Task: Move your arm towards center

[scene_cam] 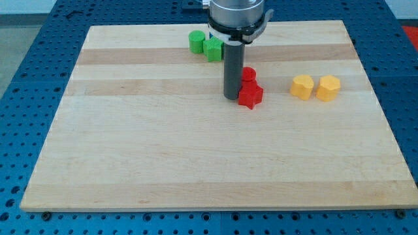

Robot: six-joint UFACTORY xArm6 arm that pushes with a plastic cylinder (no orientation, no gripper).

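Note:
My tip [231, 97] is the lower end of the dark rod, resting on the wooden board [196, 156] a little above its middle. It stands just left of a red star-shaped block [250, 95], touching or nearly touching it. A second red block [248, 74] sits right behind that one, beside the rod. Two green blocks lie near the view's top: a round one [196, 42] and a star-like one [213, 48], left of the rod. Two yellow blocks [302, 87] [328, 87] sit side by side at the view's right.
The board lies on a blue perforated table [39, 78]. The arm's metal wrist [236, 14] hangs over the board's top edge.

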